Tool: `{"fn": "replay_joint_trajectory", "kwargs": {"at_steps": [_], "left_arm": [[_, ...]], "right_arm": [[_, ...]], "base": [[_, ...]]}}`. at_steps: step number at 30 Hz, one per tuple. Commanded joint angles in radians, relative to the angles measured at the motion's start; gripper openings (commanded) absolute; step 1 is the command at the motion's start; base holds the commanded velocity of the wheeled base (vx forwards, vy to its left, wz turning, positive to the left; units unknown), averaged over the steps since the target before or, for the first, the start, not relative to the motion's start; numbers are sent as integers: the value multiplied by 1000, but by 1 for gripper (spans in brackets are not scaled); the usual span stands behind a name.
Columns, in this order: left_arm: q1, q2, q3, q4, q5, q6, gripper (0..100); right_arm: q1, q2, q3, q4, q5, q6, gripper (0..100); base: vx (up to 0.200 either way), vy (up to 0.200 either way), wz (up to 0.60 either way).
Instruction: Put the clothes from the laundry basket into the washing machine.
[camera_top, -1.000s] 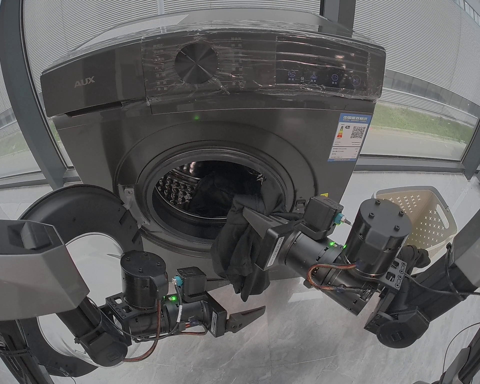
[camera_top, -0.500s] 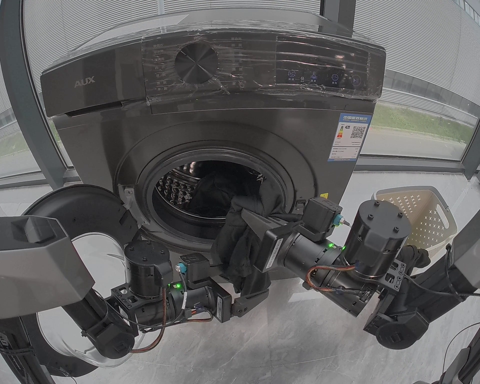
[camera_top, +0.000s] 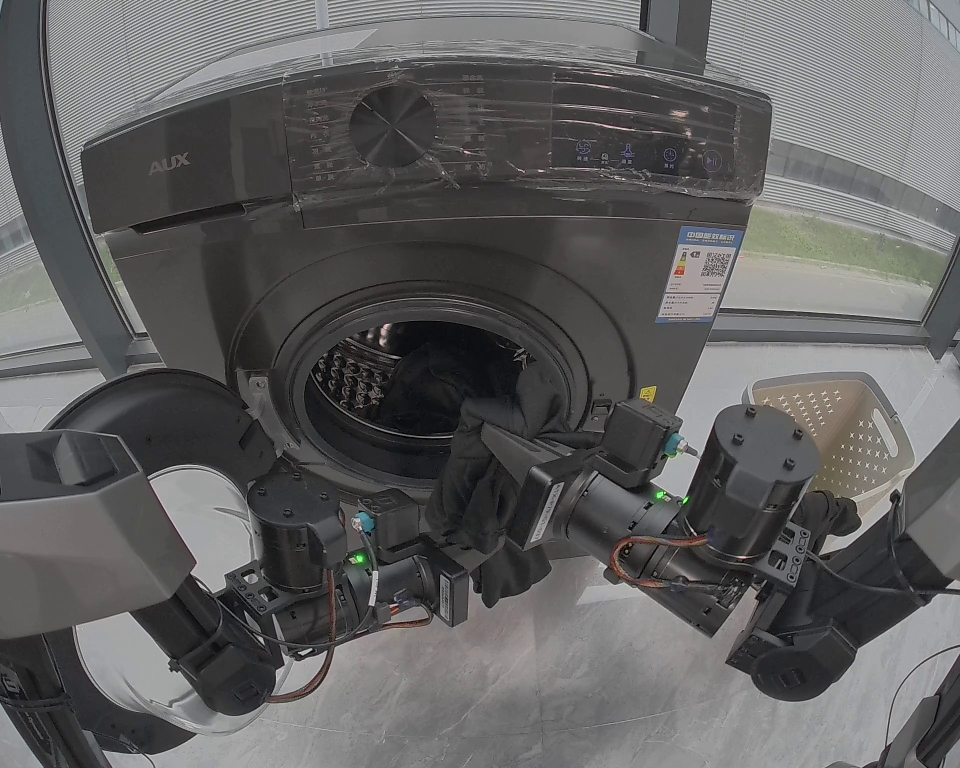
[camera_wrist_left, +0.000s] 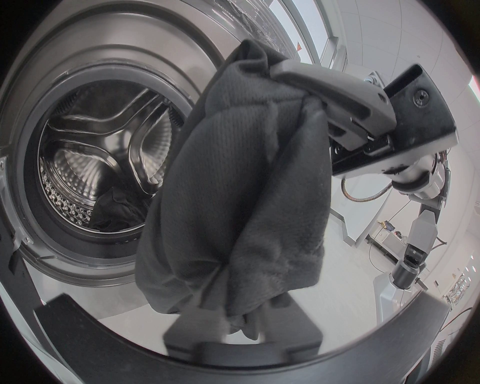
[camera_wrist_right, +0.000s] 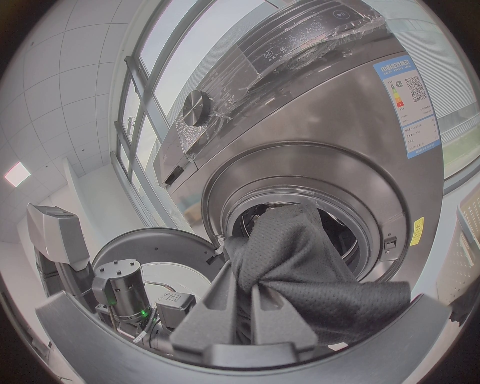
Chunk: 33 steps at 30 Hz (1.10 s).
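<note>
Pale floor (camera_top: 600, 680), hanging garment (camera_top: 478, 485), clothes (camera_wrist_left: 112, 214) in drum (camera_wrist_left: 85, 167)

My right gripper (camera_wrist_right: 244, 295) has its two fingers pressed together on a fold of the black mesh garment (camera_wrist_right: 310, 270), which drapes away from them across the front of the washing machine (camera_wrist_right: 320, 130), its upper edge lying over the rim of the open drum mouth (camera_wrist_right: 345, 235). The round door (camera_wrist_right: 150, 245) stands swung wide, with my left arm (camera_wrist_right: 125, 290) just in front of it.
</note>
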Motion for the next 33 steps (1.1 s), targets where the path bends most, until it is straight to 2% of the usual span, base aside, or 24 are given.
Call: {"fn": "replay_joint_trajectory", "kwargs": {"at_steps": [1, 13, 14, 20, 27, 28, 33], "left_arm": [[-2, -23, 19, -15, 1, 0, 0], [-76, -138, 164, -93, -3, 0, 0], [-77, -138, 166, -102, -2, 0, 0], [-47, -133, 131, -130, 9, -3, 0], [-4, -125, 97, -131, 61, -3, 0], [4, -124, 82, -133, 86, -3, 0], [9, -135, 66, -144, 115, -25, 0]], "right_arm": [[-2, 3, -1, 0, 0, 0, 0], [-15, 20, 5, -9, 0, 3, 0], [-21, 20, 7, -2, -2, 3, 100], [-70, 12, 75, 26, -2, -3, 100], [-130, 7, 136, 46, -2, -58, 100], [-139, 9, 159, 50, -2, -63, 100], [-139, 13, 226, 60, 0, -77, 100]], "base": [[0, 0, 0], [0, 0, 0], [0, 0, 0], [0, 0, 0], [0, 0, 0], [0, 0, 0], [0, 0, 0]]}}
